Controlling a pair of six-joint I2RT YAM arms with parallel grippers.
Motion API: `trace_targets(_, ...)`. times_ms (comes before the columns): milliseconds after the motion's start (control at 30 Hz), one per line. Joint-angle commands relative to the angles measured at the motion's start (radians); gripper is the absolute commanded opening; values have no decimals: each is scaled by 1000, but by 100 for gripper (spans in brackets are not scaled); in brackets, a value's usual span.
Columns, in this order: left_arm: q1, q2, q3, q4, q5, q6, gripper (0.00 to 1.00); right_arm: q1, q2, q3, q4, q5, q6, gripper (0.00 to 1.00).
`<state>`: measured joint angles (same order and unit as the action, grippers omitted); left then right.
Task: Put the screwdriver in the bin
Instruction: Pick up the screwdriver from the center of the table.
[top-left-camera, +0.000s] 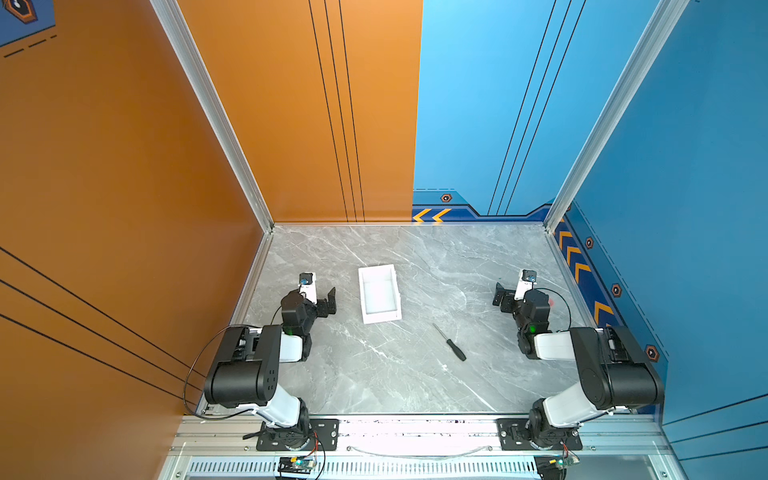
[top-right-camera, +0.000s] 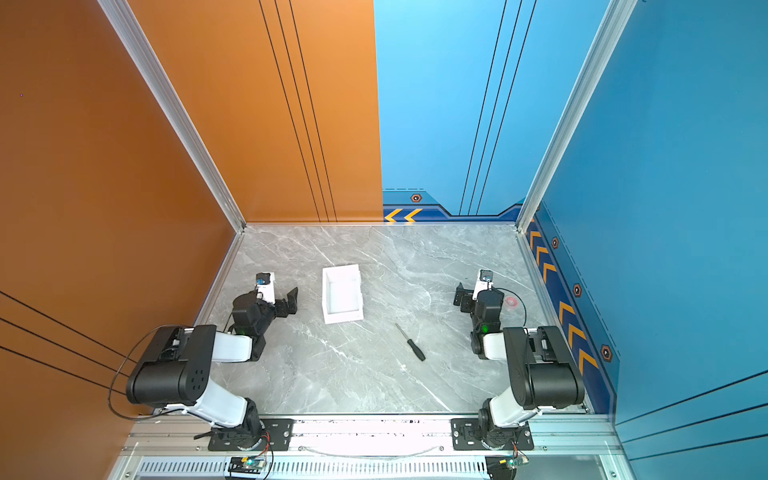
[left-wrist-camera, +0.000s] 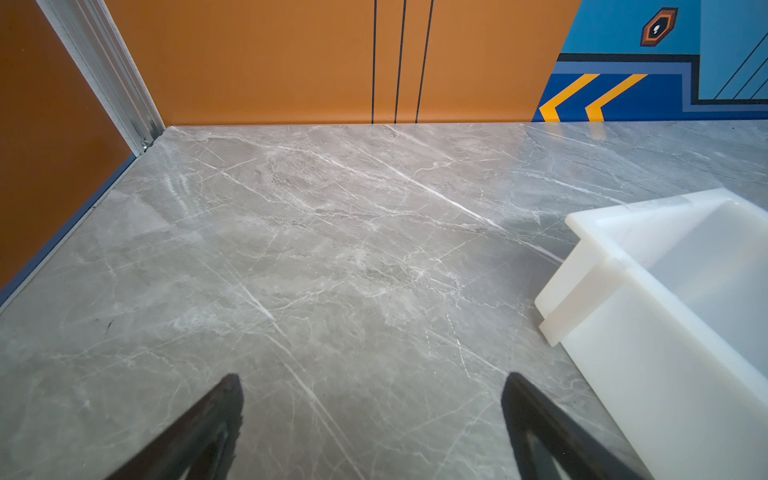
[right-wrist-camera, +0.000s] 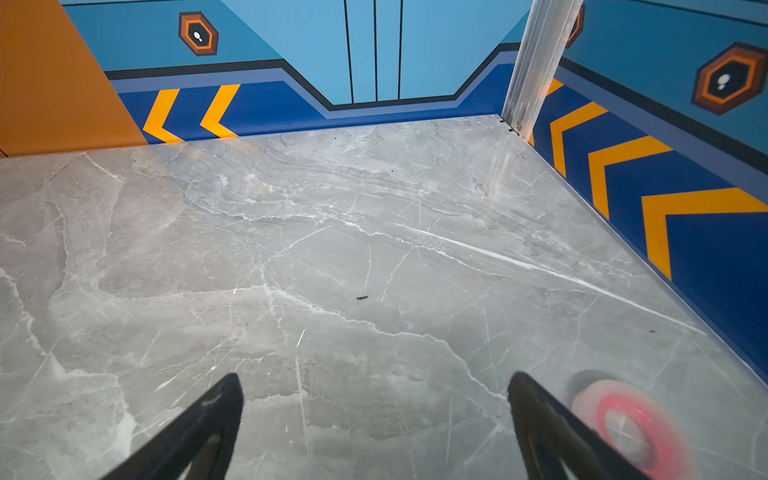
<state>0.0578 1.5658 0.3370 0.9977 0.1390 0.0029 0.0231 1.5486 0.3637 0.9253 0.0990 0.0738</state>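
Observation:
The screwdriver (top-left-camera: 451, 343) (top-right-camera: 411, 343), with a black handle and a thin dark shaft, lies flat on the grey marble table, right of centre and nearer the front than the bin. The white open-top bin (top-left-camera: 382, 316) (top-right-camera: 344, 318) (left-wrist-camera: 623, 374) stands left of centre with nothing in it. My left gripper (top-left-camera: 320, 297) (top-right-camera: 283, 299) (left-wrist-camera: 372, 378) sits just left of the bin, open, with only bare table between its fingers. My right gripper (top-left-camera: 509, 295) (top-right-camera: 465, 296) (right-wrist-camera: 376, 378) rests at the right side, open and holding nothing, well back and right of the screwdriver.
A blurred red and white ring (right-wrist-camera: 627, 428) (top-right-camera: 511, 301) lies on the table close beside the right gripper. Orange and blue walls close in the table on the left, back and right. Both arm bases are bolted to the front rail.

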Motion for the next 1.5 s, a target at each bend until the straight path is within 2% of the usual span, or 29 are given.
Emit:
trace_targets(0,-8,7,18,-9,-12,-3,98,-8,-1,10,-19,-19,-13,100)
trace_targets(167,-58,-3,31,-47,-100,29,98,-9,-2,12,-22,-12,-12,100)
trace_targets(233,-58,-18,33,-60,-92,41,98,23,-35,29,-70,116,-6,100)
trace_targets(367,-68,-105,94,-247,-98,47,98,29,-128,179,-405,154,3,100)
trace_targets(467,-80,-161,157,-404,-109,58,98,35,-174,253,-542,159,21,100)
trace_targets(567,-99,-205,255,-621,-112,70,98,44,-237,320,-686,161,106,100)
trace_targets(700,-135,-250,401,-922,-109,118,98,35,-301,436,-983,92,344,100)
trace_targets(767,-150,-263,480,-1085,-84,150,98,-3,-300,509,-1128,-131,388,100)
trace_targets(833,-168,-263,563,-1253,-61,179,98,18,-318,508,-1165,-162,432,100)
trace_targets(900,-183,-251,633,-1391,-35,203,98,73,-348,504,-1217,-112,443,100)
trace_targets(967,-193,-245,672,-1480,-13,191,98,136,-352,541,-1348,-32,455,100)
trace_targets(1100,-220,-255,687,-1598,29,194,98,324,-349,572,-1507,100,468,99)
trace_targets(1167,-229,-262,722,-1633,39,187,98,411,-343,565,-1552,138,486,91)
trace_targets(1267,-236,-275,749,-1685,86,165,98,504,-312,542,-1597,128,535,76)
trace_targets(1467,-248,-318,777,-1749,107,164,98,656,-253,507,-1616,102,571,72)
